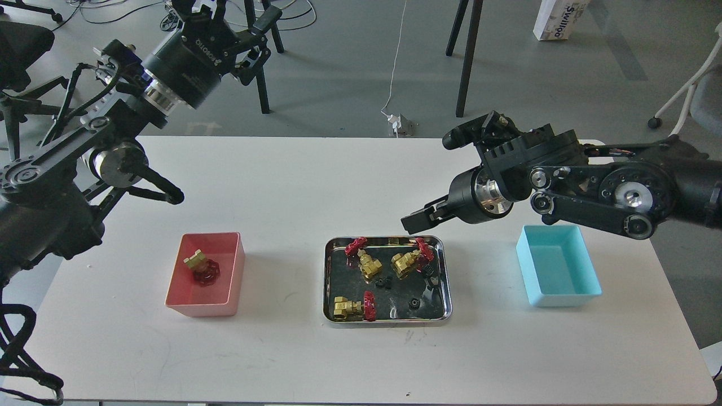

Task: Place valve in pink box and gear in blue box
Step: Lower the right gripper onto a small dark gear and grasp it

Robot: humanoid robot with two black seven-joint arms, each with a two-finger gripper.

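One brass valve with a red handwheel [201, 267] lies inside the pink box [232, 270] at the table's left. Three more valves [366, 264] [407, 260] [351, 306] lie in the steel tray. Tiny black gears [384, 282] [414, 303] lie among them. The blue box [555, 268] at the right is empty. My left gripper [225, 14] is raised high, far behind the table's left side, open and empty. My right gripper [416, 221] hovers just above the tray's far edge, pointing left and down; its dark fingers overlap.
The shiny steel tray [328, 282] sits at the table's middle. My right arm's thick body [592, 186] spans above the table behind the blue box. Table legs [468, 56], cables and an office chair [22, 45] stand on the floor beyond.
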